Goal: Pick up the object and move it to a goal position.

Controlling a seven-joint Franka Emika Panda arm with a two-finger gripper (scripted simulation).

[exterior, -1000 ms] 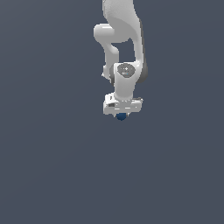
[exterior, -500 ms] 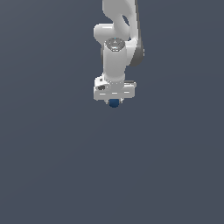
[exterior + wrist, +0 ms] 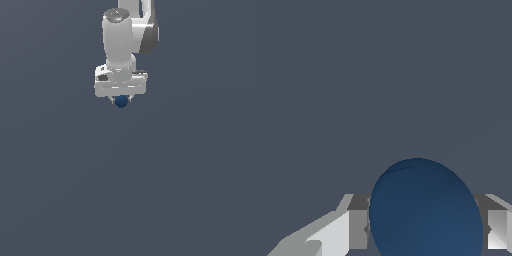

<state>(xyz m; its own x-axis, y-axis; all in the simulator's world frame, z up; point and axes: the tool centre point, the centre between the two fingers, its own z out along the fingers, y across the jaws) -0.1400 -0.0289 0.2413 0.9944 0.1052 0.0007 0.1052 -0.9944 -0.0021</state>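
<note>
A: Peeking out just under the gripper (image 3: 121, 100), right between its fingers (image 3: 338, 232), the dark blue ball (image 3: 121, 102) is sitting clamped; jaws are closing narrowly on it.

B: Anything crowding the gripper?

A: Only the plain grey floor (image 3: 190, 190) is showing around it, nothing blocking.

B: Views differing?

A: Exterior is showing the white arm (image 3: 120, 40) above the gripper; wrist is showing the ball (image 3: 426, 210) filling the gap, both fingers touching it.
</note>
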